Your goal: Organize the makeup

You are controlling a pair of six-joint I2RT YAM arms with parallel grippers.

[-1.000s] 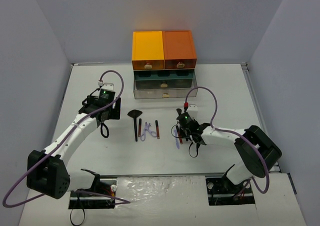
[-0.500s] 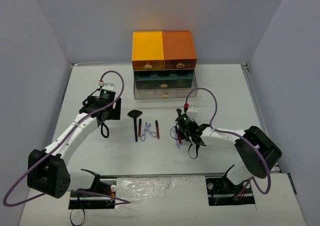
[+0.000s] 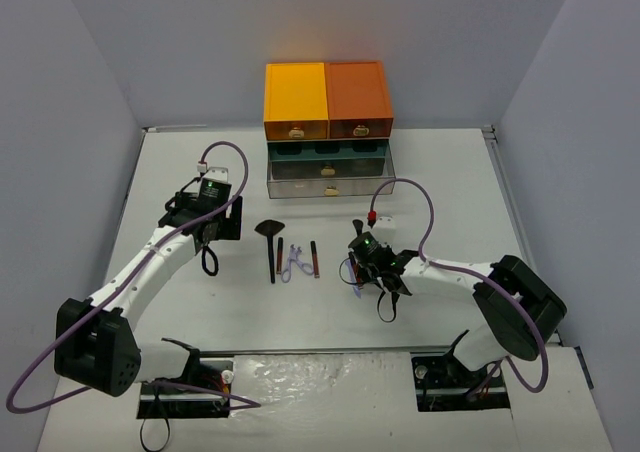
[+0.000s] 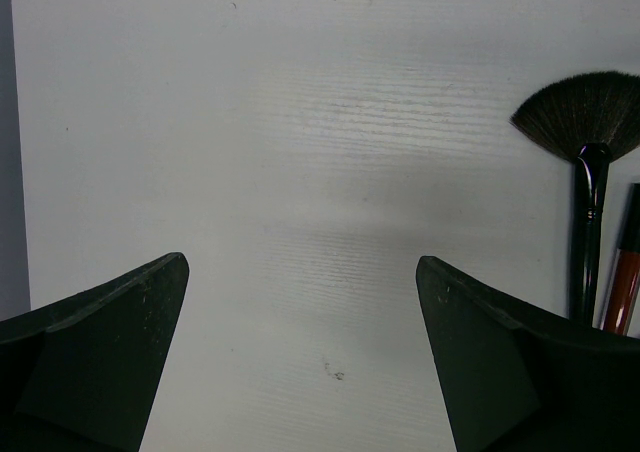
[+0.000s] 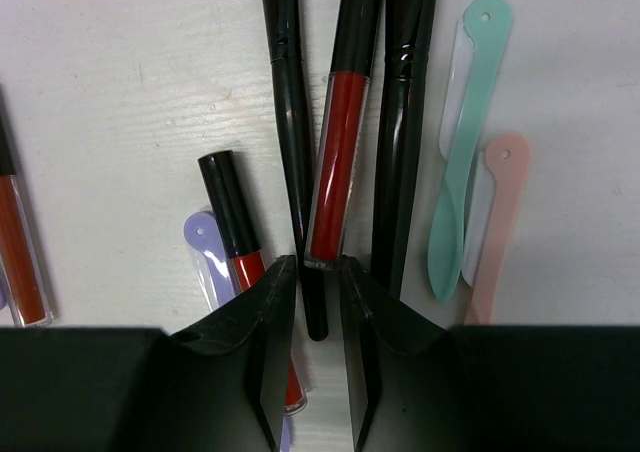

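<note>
My right fingers (image 5: 288, 292) sit nearly together, low over the surface (image 5: 120, 72). The thin black liner (image 5: 292, 142) ends in the slit between them and the red gloss tube (image 5: 335, 162) stops right at their tips, but whether I am pinching either one I cannot tell. Both run lengthwise straight away from me, the gloss with its clear red end near and its black cap far.

Just left lies a shorter red-black tube (image 5: 232, 217) with a purple stick (image 5: 203, 247) beside it. Just right is a black brush handle (image 5: 405, 122), then a mint stick (image 5: 462, 142) and a pink stick (image 5: 497, 212), holed ends pointing away.

My left fingers (image 3: 208, 260) are spread wide, nothing between them. Past them to the right a fan brush (image 4: 585, 112) lies handle toward me, bristles far, with a red pencil (image 4: 622, 272) alongside. Farthest back stands the drawer box (image 3: 328, 132).
</note>
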